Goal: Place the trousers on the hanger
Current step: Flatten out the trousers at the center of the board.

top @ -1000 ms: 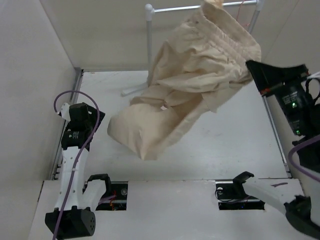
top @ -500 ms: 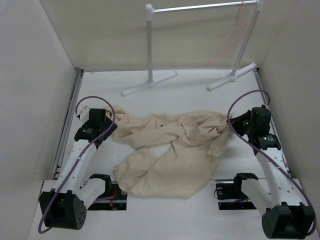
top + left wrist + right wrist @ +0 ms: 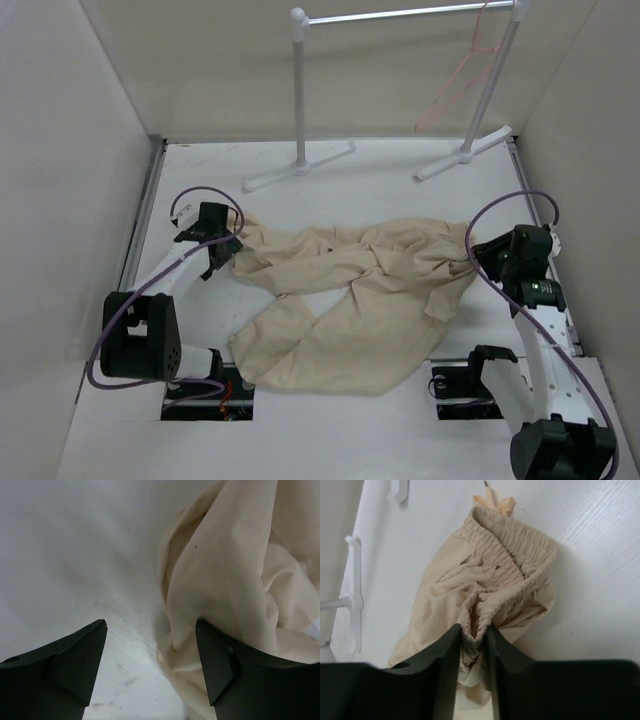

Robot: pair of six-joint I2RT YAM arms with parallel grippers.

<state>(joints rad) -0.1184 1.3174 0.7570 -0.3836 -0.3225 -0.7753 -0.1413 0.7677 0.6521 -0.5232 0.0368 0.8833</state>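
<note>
1. The trousers (image 3: 350, 290) lie crumpled on the white bench (image 3: 400, 190), spread across its middle from one arm to the other. One leg stretches left to the left pincer, and the other trails toward the near edge.
2. The waist end sits at the bench's right side. In the right wrist view the gathered elastic waistband (image 3: 515, 540) is bunched up, and the knotted drawstring (image 3: 492, 500) pokes out at its far edge.
3. The right pincer (image 3: 478, 258) is low at that waist end. Its fingers (image 3: 445, 665) stand close together, pinching a raised fold of the waistband that fills the narrow gap between them.
4. The left pincer (image 3: 222, 248) is at the opposite end of the cloth, near the bench's left edge. Its fingers (image 3: 75, 665) are spread wide and hold nothing.
5. In the left wrist view bare bench shows between those fingers. A rumpled fold of the trousers lies against the tip of one finger, and the other finger is clear of the cloth.
6. The hanger (image 3: 460, 85), thin and pink-orange, hangs by its hook from the white rail stand (image 3: 400, 15) at the bench's far edge. It is close to the stand's right post and well apart from the trousers and both pincers.
7. Nothing is draped over the hanger, and the trousers rest wholly on the bench.
</note>
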